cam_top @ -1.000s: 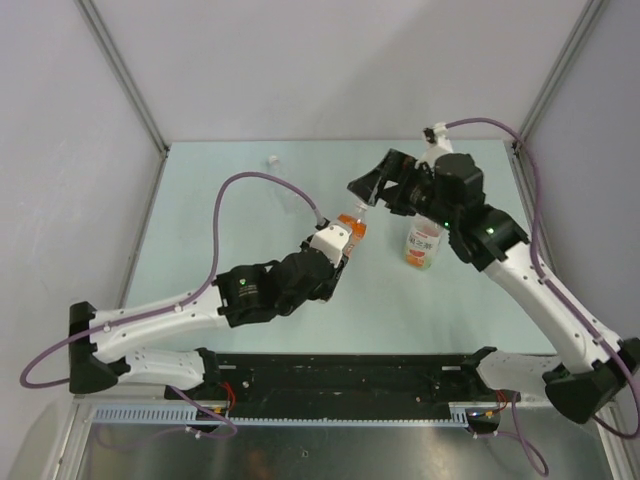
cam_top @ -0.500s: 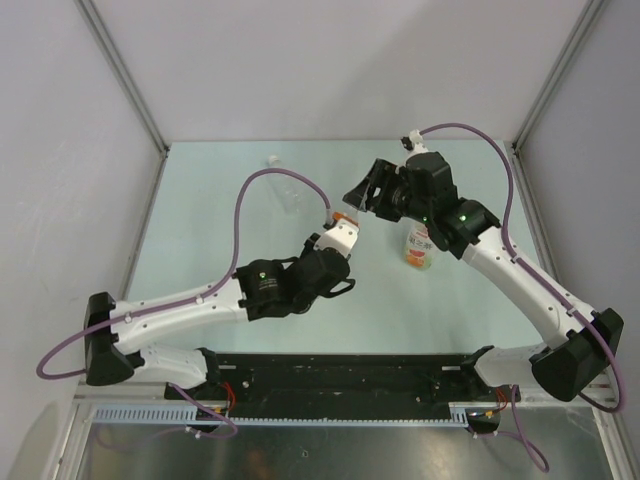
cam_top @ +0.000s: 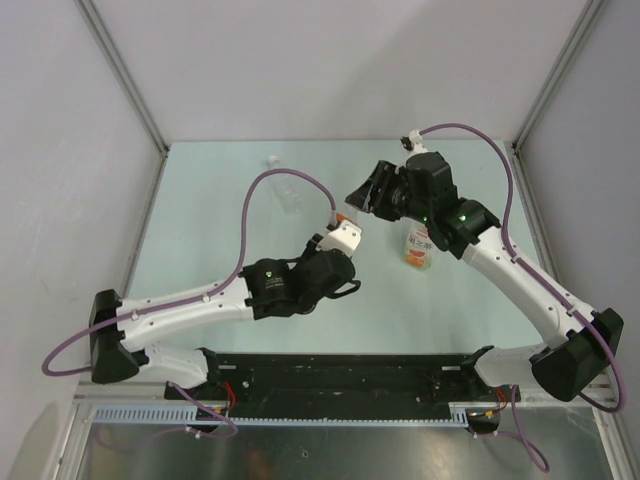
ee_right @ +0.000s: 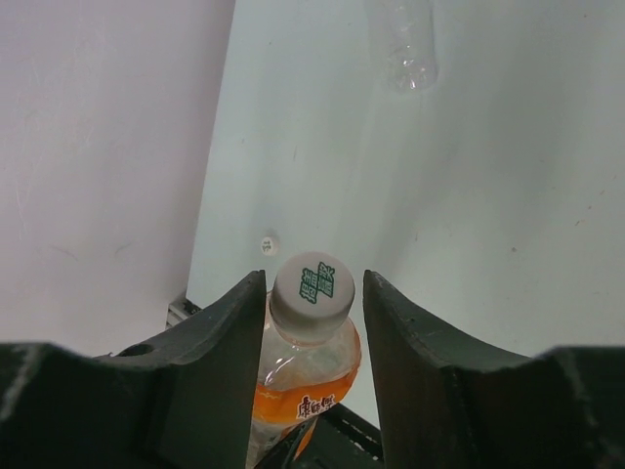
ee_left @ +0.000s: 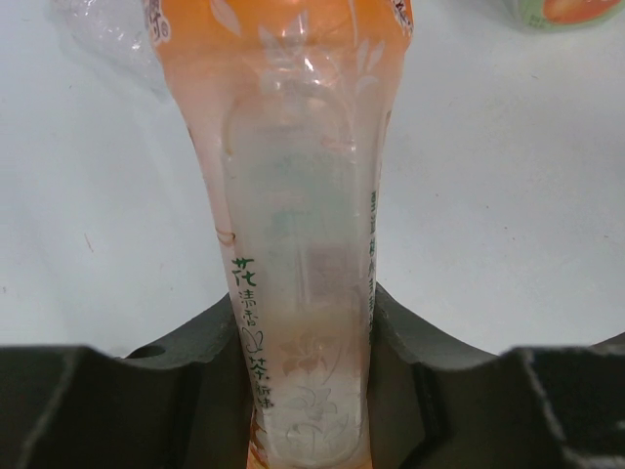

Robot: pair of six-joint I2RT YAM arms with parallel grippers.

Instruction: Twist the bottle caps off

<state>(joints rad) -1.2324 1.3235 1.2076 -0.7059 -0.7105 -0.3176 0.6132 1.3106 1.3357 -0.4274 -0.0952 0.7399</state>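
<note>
Worktop [cam_top: 200,250] pale green, walled on three sides. Arms: two. Over the last second the right arm [cam_top: 500,260] had swung in and drawn its elbow closer, setting its wrist over the bottle top. The left arm [cam_top: 190,305] had nudged its load to meet it. In the final half second almost nothing moved, so alignment looked finished.

Grip: left jaws clenched on the lower body of the orange bottle [ee_left: 298,195], held near the middle of the worktop. The right jaws were released, straddling its cap [ee_right: 312,285], close on both sides with a slim gap showing. Judged next: close and twist.

Bottles: three.
- orange bottle, in the grip
- yellow-green bottle [cam_top: 420,248], standing under the right arm
- clear bottle [cam_top: 291,196], lying toward the far edge

Caps: two seen. One was on the orange bottle. One loose cap [cam_top: 272,160] lay near the clear bottle, which suggested that bottle was already opened. The yellow-green bottle's top was hidden, so its cap could not be told.
</note>
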